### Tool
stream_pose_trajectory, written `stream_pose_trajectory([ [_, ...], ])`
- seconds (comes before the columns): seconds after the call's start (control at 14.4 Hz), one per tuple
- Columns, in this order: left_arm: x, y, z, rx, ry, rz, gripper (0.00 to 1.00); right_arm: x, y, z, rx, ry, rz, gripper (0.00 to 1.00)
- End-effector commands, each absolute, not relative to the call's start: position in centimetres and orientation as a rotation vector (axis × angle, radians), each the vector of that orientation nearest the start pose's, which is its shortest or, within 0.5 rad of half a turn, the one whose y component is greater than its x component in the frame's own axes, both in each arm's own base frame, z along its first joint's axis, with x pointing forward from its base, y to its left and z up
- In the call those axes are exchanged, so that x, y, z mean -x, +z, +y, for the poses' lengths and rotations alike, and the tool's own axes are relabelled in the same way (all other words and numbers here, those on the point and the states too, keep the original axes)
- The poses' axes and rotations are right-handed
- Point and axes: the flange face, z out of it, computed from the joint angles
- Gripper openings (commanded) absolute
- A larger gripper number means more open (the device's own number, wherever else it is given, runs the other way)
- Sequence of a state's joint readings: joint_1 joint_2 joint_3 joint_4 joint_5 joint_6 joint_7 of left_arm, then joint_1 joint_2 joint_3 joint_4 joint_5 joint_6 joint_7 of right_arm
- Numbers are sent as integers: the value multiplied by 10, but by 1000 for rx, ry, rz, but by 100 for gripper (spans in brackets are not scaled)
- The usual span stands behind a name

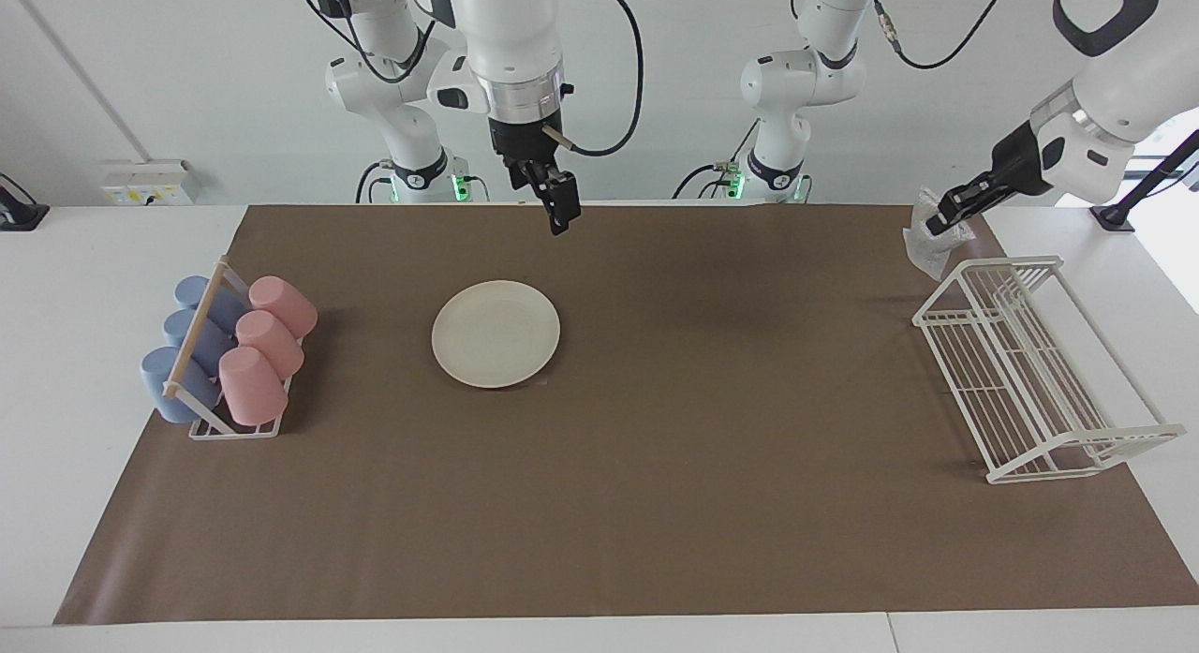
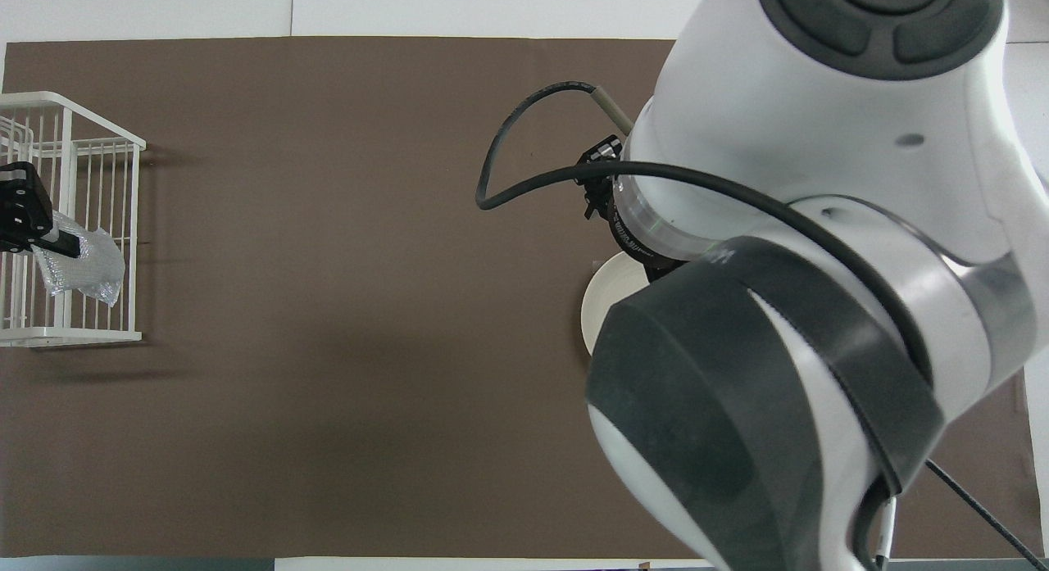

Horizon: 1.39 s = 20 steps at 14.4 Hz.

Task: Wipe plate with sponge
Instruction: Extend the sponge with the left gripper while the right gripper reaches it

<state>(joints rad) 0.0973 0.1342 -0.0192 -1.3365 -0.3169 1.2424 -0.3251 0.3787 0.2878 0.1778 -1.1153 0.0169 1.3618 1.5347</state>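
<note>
The cream plate point(image 1: 495, 333) lies flat on the brown mat, toward the right arm's end of the table. In the overhead view only a sliver of the plate point(image 2: 605, 302) shows under the right arm. My right gripper point(image 1: 559, 210) hangs high in the air over the mat by the plate, with nothing in it. My left gripper point(image 1: 938, 226) is shut on the silvery mesh sponge point(image 1: 922, 246) and holds it in the air over the end of the white wire rack point(image 1: 1030, 372). The left gripper point(image 2: 59, 243) and the sponge point(image 2: 82, 268) also show in the overhead view.
The white wire rack point(image 2: 90, 153) stands at the left arm's end of the mat. A small rack with blue and pink cups point(image 1: 229, 353) lying on their sides stands at the right arm's end. The brown mat point(image 1: 712, 428) covers the table.
</note>
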Motion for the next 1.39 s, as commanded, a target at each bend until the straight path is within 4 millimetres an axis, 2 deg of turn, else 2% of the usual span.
stream_pose_trajectory([
  [0.0,-537,622,15,3551,625,-658,0,-517,649,321,2722,119,1560,100],
  [0.14,-518,598,6,3684,626,-778,0,-515,645,325,2646,176,1653,100],
  [0.28,-505,579,-9,3795,608,-787,0,-505,641,331,2582,294,1699,100],
  [0.55,-481,557,-25,4030,506,-918,0,-494,637,357,2276,409,1862,100],
  [0.69,-466,541,-39,4148,449,-795,0,-482,632,373,2238,408,1857,100],
  [0.83,-449,524,-70,4243,415,-709,0,-464,622,392,2198,435,1811,100],
  [0.9,-445,517,-77,4298,402,-691,0,-458,617,399,2147,474,1800,100],
  [1.04,-437,499,-93,4394,396,-589,0,-455,611,405,2074,497,1803,100],
  [1.18,-428,473,-99,4501,294,-372,0,-450,606,412,2068,488,1787,100],
  [1.25,-423,463,-105,4533,301,-215,0,-445,598,419,2075,484,1777,100],
  [1.32,-423,455,-107,4555,308,-162,0,-440,592,426,2071,478,1767,100],
])
